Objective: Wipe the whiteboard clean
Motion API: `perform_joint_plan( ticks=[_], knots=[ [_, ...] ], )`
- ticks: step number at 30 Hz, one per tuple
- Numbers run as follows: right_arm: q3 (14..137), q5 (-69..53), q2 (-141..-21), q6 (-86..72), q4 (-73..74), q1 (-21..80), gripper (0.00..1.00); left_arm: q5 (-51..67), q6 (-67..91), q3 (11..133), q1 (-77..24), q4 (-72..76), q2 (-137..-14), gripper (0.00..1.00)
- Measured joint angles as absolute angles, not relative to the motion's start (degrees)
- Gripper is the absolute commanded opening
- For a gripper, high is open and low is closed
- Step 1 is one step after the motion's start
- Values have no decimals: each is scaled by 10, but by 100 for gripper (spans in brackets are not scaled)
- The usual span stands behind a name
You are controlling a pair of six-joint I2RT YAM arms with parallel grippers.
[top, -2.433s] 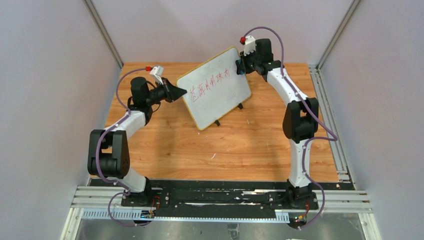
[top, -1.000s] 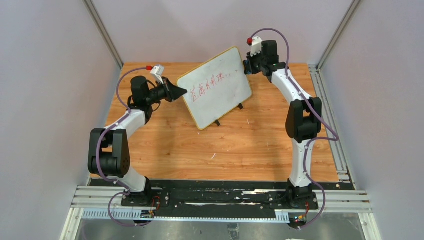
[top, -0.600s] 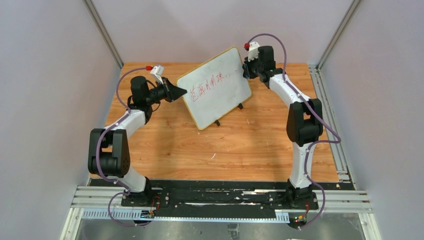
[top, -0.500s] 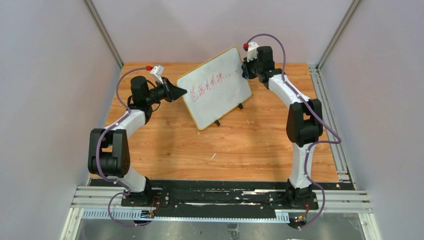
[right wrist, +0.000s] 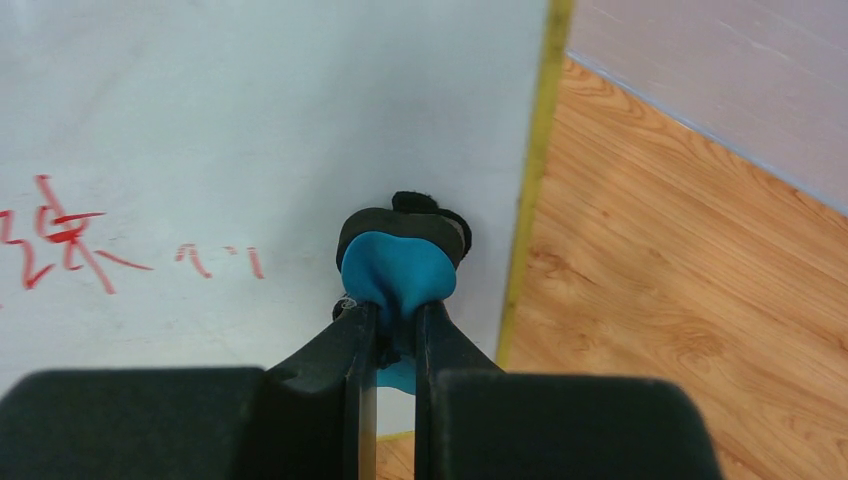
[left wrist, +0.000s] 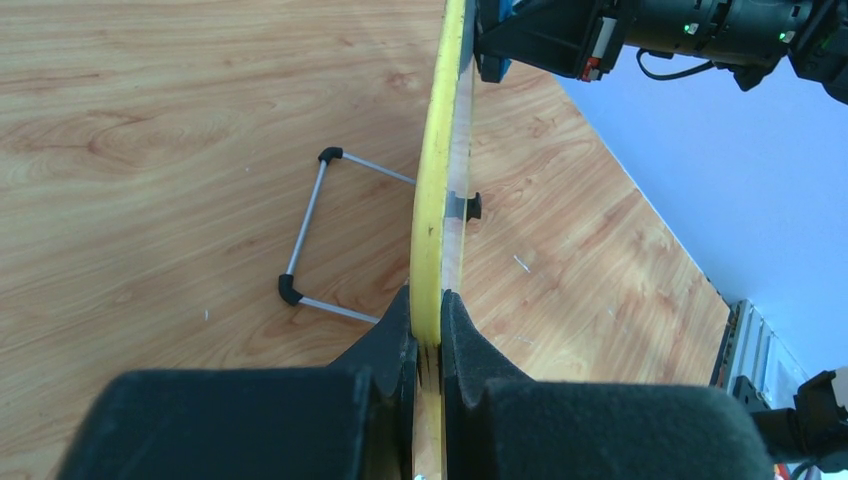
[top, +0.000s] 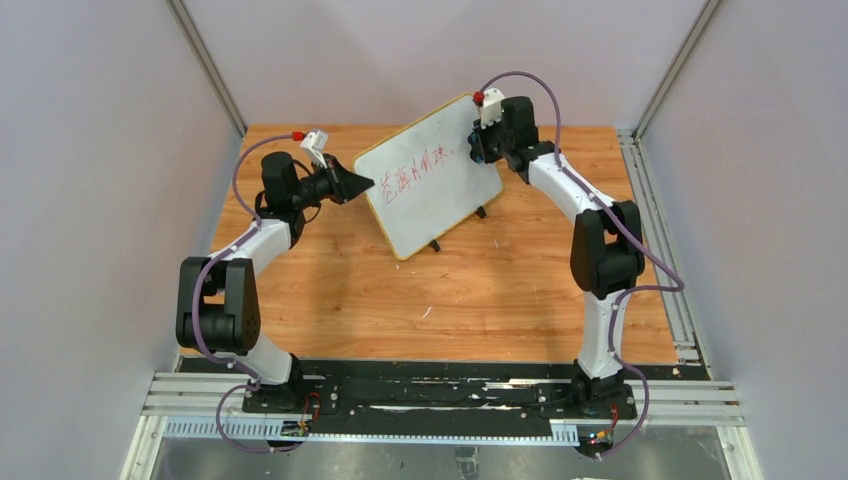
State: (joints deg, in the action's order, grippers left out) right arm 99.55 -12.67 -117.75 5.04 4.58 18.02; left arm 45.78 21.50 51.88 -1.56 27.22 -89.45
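- Whiteboard (top: pixel 430 175) stood tilted back on the table (top: pixel 400 300), far middle; it sat on its black feet (top: pixel 434 246), face angled up toward the top camera.
- A wire stand (left wrist: pixel 310 235) lay on the wood behind the board; seen only in the left wrist view.
- Left gripper (left wrist: pixel 428 318) was clamped on the board's left edge; jaws were closed tight on either side of the yellow rim.
- Right gripper (right wrist: pixel 392 318) was pinched on a blue eraser (right wrist: pixel 398 265); the eraser's black pad was against the white face.
- Eraser sat near the board's right edge, about halfway down, just inside the rim.
- Red characters (top: pixel 415 168) ran across the upper part of the board, from near the left gripper toward the eraser.
- In the right wrist view, the nearest red strokes were a few small ticks just left of the eraser; they were not under it.
- Left arm reached in from the left, right arm from the right; the board was between them.
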Motion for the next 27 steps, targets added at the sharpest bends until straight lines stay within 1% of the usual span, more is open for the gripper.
perform_joint_plan(
  ticks=[6, 12, 27],
  knots=[
    [984, -129, -1165, 50, 43, 207, 0, 457, 215, 519, -16, 271, -894, 0],
    [987, -122, -1164, 55, 48, 210, 0, 457, 215, 519, -16, 271, -894, 0],
    [1052, -119, -1201, 61, 81, 153, 1, 458, 215, 520, -16, 271, -894, 0]
  ],
)
